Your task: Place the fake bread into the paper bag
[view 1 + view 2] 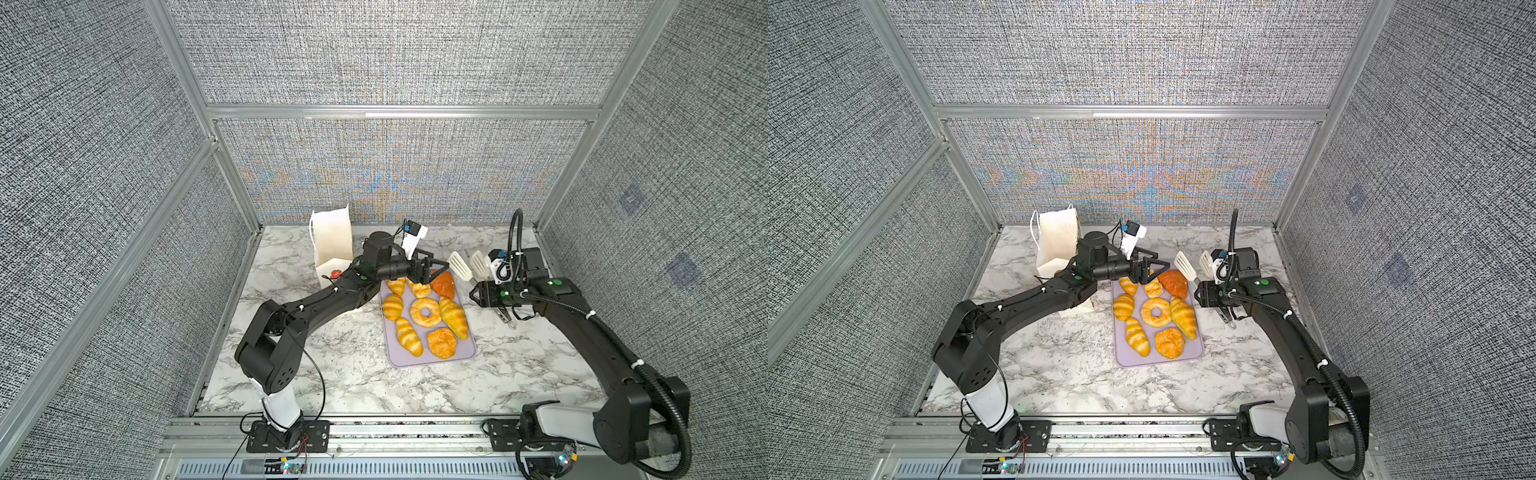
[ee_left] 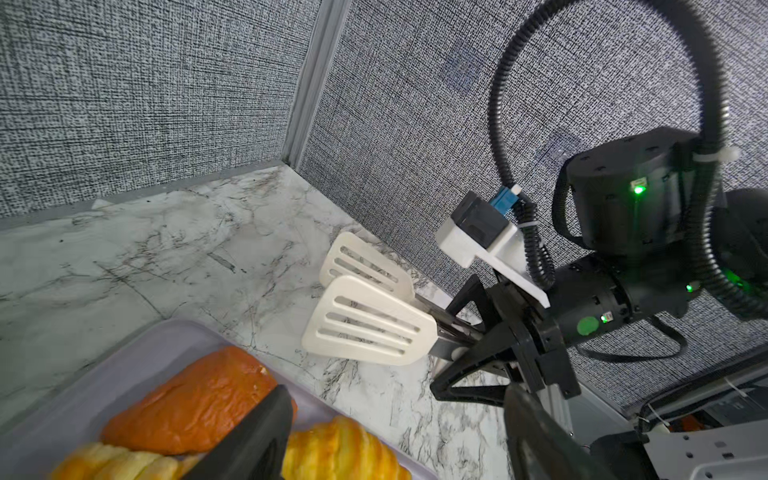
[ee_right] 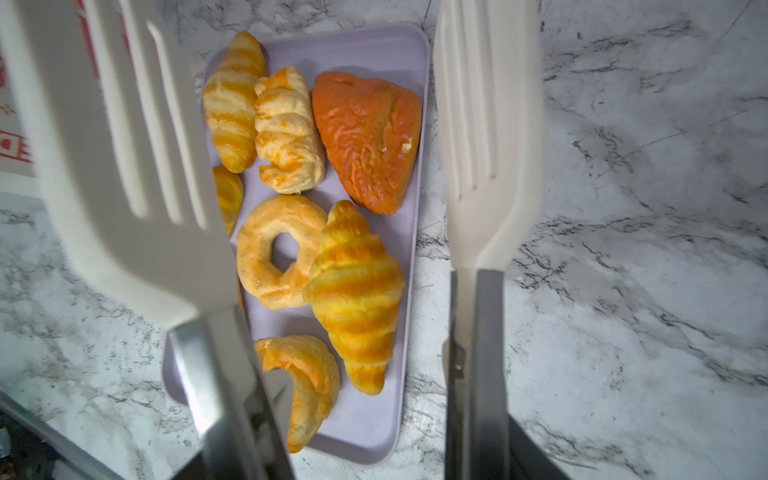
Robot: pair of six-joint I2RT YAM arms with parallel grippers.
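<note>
Where the fake bread (image 1: 415, 309) lies: all eight pieces rest on the lavender tray (image 1: 463, 355), none lifted. There are five striped croissants, a ring doughnut (image 3: 253, 257), a round bun (image 1: 441, 343) and an orange-brown triangular pastry (image 1: 443, 284) at the tray's far right corner.
Paper bag (image 1: 332, 245): upright just off the tray's far left corner, partly behind the left arm. Its inside cannot be made out.
Progress: with eight pieces counted on the tray, nothing looks bagged yet, so every transfer remains.
Left gripper (image 1: 435, 266): over the tray's far end, jaws spread wide and empty. In the left wrist view one finger (image 2: 257, 436) crosses the triangular pastry's edge; I cannot tell whether it touches.
Left arm: elbow low to the left of the tray, forearm climbing past the bag, wrist roughly level and aimed across the tray's far end.
Right gripper (image 1: 475, 293): clamped on the metal arms of white slotted tongs (image 1: 460, 266), just off the tray's far right corner. The tong heads stand apart with nothing between them.
Right arm: reaches in from the tray's right, wrist turned toward the tray.
Likely step: choosing a first piece at the tray's far end.
</note>
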